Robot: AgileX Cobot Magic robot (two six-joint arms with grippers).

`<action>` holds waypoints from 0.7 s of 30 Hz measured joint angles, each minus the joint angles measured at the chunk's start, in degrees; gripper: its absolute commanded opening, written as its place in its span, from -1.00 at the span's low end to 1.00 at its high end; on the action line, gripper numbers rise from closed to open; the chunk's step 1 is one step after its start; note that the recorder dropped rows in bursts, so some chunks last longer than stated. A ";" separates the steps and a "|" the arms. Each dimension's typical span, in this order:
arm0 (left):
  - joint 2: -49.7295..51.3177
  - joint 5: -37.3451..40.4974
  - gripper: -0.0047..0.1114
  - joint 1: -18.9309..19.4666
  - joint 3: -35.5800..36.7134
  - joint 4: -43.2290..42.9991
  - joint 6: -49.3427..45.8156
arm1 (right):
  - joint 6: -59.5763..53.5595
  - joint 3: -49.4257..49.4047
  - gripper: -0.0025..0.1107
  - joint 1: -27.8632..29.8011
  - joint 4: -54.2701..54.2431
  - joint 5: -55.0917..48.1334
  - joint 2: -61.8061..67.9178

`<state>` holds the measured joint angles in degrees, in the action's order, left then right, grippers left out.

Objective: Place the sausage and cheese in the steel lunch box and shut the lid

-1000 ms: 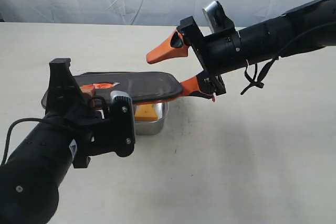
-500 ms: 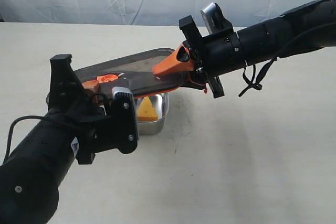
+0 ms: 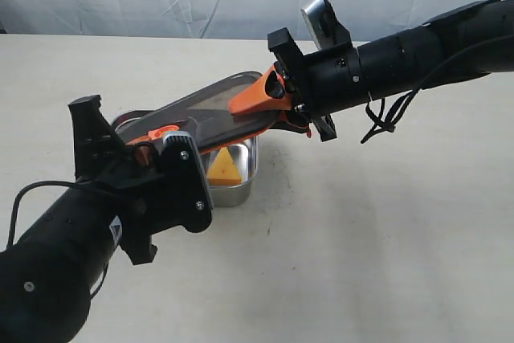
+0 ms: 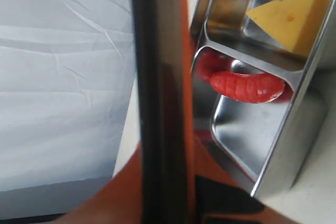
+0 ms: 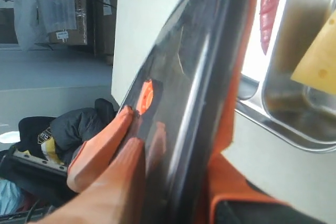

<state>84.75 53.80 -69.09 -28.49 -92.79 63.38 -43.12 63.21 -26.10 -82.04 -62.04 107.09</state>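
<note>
On the table (image 3: 385, 238), seen from outside, the right arm reached in from the right. The right gripper (image 3: 255, 114) was clamped on the raised end of the lid (image 3: 209, 106), which tilted up toward it. The left arm stretched in from the lower left, and the left gripper (image 3: 148, 144) pinched the lid's low end. Beneath sat the steel lunch box (image 3: 241, 189) with the cheese (image 3: 223, 170) inside. At the left wrist, the sausage (image 4: 247, 86) lay in the neighbouring compartment, across the divider (image 4: 247, 56). At the right wrist, orange fingers (image 5: 105, 150) bracketed the lid's edge.
</note>
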 measured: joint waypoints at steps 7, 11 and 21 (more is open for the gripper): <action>0.19 -3.01 -0.12 0.00 0.00 0.82 0.40 | -1.30 0.22 -0.97 -1.05 -2.16 0.76 -0.10; 0.23 -3.42 -0.12 -0.08 0.00 1.34 1.07 | -2.69 0.22 -0.97 -1.60 -3.70 0.55 -0.10; 0.03 -1.70 -0.12 -0.21 0.00 3.22 1.97 | -6.23 0.22 -0.97 -2.33 -7.25 2.14 -0.10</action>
<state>84.78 52.10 -69.30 -28.49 -89.56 65.35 -49.35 63.43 -28.44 -89.29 -59.91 106.99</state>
